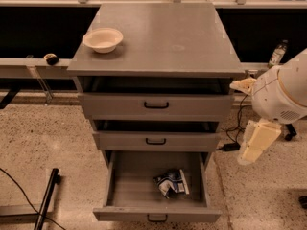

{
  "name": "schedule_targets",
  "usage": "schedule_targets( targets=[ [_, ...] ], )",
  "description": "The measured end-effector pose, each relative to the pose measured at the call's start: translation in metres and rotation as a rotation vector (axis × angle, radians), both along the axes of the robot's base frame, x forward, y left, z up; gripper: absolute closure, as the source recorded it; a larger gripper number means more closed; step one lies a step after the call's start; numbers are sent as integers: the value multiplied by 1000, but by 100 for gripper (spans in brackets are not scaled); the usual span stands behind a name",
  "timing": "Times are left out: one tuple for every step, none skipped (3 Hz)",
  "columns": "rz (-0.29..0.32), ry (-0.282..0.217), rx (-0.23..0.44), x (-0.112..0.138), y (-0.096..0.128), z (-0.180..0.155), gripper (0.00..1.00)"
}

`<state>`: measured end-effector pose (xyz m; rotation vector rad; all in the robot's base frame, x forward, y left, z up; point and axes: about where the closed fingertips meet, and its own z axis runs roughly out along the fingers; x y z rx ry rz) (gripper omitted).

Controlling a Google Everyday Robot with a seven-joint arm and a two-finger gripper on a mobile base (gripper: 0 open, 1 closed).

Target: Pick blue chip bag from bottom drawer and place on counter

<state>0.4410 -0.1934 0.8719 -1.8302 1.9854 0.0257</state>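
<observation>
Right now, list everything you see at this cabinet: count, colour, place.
flat grey counter: one, grey, top of the drawer cabinet
round cream bowl: one, cream, on the counter, picture's left
shallow grey metal drawers: two, grey, upper pair, each slightly ajar
deep grey bottom drawer: one, grey, pulled wide open
crinkled dark-blue chip bag: one, blue with white, lying in the bottom drawer, right of centre
small pale bottle: one, on the ledge right of the cabinet
small dark round object: one, on the ledge left of the cabinet
black pole: one, on the floor, lower left
white robot arm: one, right of the cabinet
cream gripper: one, hanging right of the cabinet at middle-drawer height, away from the bag
</observation>
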Motion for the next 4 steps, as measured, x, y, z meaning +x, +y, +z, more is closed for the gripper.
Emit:
schedule_targets(
  targets=[
    [2, 2, -7, 0, 0, 3, 0],
    [-5, -16, 12, 13, 13, -25, 0],
    [46, 0, 81, 23, 41, -105, 0],
    [110, -96, 112, 35, 48, -120, 0]
  ],
)
